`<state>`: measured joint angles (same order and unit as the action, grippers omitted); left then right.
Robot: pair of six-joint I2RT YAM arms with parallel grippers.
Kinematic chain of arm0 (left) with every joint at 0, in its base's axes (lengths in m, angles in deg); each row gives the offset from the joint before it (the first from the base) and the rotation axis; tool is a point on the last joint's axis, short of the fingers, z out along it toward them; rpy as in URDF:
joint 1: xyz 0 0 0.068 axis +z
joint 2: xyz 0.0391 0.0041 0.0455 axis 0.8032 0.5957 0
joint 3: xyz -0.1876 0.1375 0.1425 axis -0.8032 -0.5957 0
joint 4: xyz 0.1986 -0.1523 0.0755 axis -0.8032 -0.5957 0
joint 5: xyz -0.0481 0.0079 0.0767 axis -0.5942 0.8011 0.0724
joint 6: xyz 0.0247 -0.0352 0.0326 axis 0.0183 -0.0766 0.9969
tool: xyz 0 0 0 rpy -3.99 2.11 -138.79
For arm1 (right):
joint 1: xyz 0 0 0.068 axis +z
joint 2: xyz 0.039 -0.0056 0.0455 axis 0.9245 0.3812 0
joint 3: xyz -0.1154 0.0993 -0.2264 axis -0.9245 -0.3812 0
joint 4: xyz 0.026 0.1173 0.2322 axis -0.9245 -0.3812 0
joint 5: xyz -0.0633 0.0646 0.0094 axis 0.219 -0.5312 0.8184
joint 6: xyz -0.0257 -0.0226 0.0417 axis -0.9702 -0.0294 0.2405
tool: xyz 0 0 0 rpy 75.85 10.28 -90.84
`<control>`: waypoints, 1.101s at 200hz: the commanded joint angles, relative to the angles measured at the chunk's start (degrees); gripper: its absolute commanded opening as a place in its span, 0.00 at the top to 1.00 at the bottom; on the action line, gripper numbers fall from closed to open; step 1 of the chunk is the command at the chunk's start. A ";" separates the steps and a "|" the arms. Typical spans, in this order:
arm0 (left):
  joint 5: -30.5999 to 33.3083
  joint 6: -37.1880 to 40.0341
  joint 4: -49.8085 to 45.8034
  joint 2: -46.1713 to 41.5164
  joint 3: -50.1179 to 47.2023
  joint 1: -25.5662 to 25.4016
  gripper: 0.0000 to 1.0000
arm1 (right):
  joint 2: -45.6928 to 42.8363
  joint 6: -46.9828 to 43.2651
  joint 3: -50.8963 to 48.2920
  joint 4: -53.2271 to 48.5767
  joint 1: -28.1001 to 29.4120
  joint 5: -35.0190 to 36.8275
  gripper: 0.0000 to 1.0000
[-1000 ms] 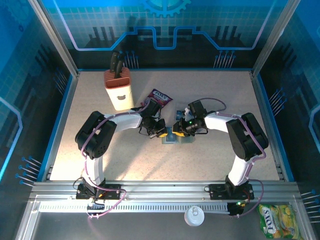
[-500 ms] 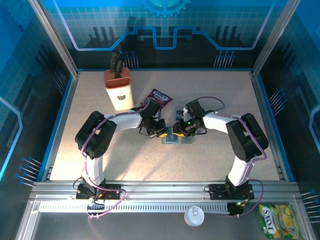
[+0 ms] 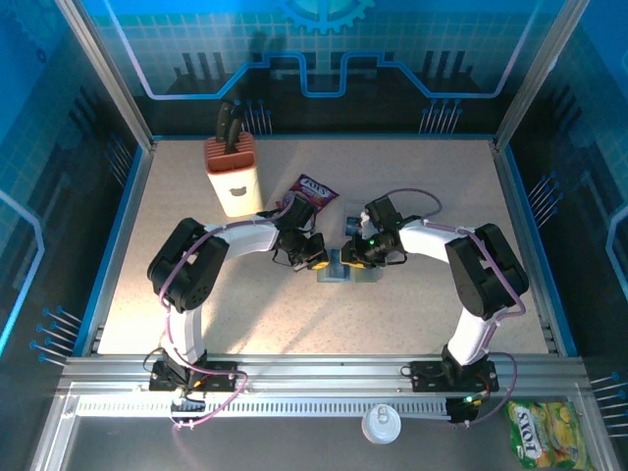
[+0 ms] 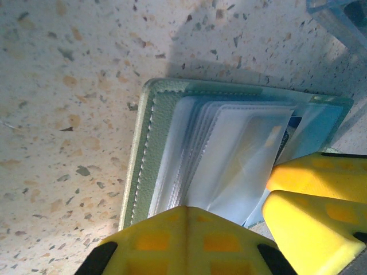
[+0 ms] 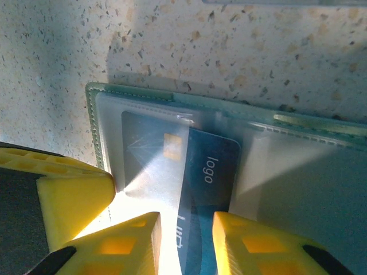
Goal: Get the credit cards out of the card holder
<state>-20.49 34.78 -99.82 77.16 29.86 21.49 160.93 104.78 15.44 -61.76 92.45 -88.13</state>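
The grey-green card holder [image 3: 337, 272] lies open on the table between both grippers. In the left wrist view its green stitched edge [image 4: 142, 154] frames clear sleeves, and my left gripper [image 4: 188, 215] is shut with its tip against the sleeves' near edge. In the right wrist view a blue card [image 5: 210, 172] marked "logo" sticks partly out of a sleeve of the card holder [image 5: 93, 100]. My right gripper [image 5: 183, 240] is open, its fingers astride that card's near end. Red and yellow-orange cards are hidden. From above, the left gripper [image 3: 318, 261] and right gripper [image 3: 354, 258] almost touch.
A knife block [image 3: 232, 177] stands at the back left. A pink-purple snack packet [image 3: 314, 189] lies just behind the left wrist. Outside the table's front rail sit a white lid [image 3: 380, 424] and a yellow packet [image 3: 545, 432].
The right wrist has edged slightly left and away over the card holder. The left arm and the holder have not moved.
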 commanded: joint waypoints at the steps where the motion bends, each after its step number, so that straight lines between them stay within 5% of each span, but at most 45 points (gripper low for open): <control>1: 1.87 1.15 -1.53 0.61 -0.99 0.51 1.00 | -1.41 -1.38 1.47 -2.47 0.71 1.42 0.68; 220: 1.51 1.53 1.20 -3.42 -1.52 0.09 1.00 | -4.76 -0.95 0.90 -3.37 0.81 1.62 0.66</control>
<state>-20.18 34.78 -98.45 76.55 29.08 21.56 157.87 103.60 16.19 -64.28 92.72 -86.27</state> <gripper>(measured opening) 0.055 0.331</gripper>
